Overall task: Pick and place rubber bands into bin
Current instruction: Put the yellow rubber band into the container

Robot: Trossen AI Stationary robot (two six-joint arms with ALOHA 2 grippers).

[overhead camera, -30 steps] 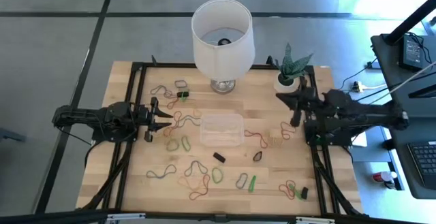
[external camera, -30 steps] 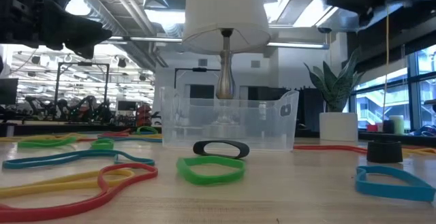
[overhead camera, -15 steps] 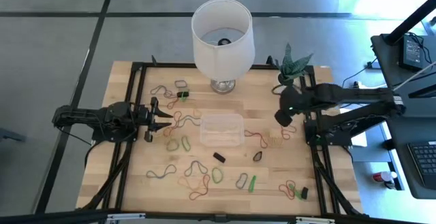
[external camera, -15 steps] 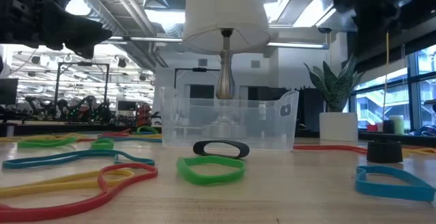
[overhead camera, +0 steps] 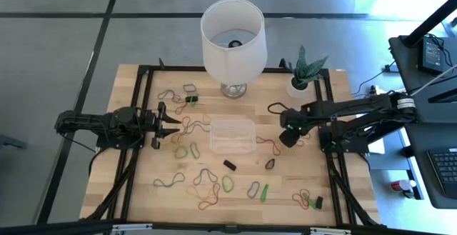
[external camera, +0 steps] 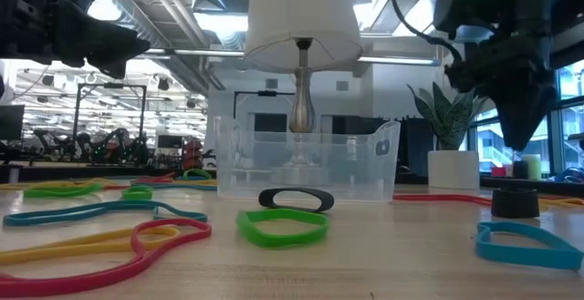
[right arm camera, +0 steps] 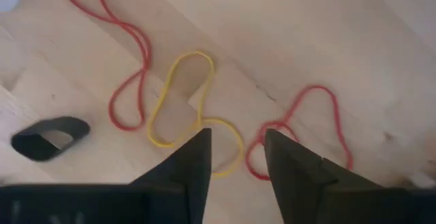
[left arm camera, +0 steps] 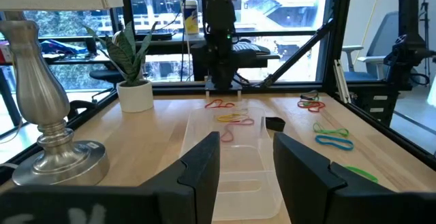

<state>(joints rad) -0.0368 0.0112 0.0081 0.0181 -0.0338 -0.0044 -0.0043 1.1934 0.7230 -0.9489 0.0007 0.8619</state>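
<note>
White lampshade [overhead camera: 233, 32] on a silver lamp base [overhead camera: 233, 89], top centre of the wooden table [overhead camera: 136, 192]. Potted plant [overhead camera: 304, 74] in a white pot just right of it.

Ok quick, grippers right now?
Left gripper: open, empty, waiting beside the bin.
Right gripper: open, empty, over a yellow band.

Coloured rubber bands [overhead camera: 202, 174] lie scattered around the clear, seemingly empty bin [overhead camera: 232, 136].

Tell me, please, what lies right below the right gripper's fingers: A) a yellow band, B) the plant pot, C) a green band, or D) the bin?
A: in the right wrist view the right gripper points down at a yellow band on bare wood.
</note>
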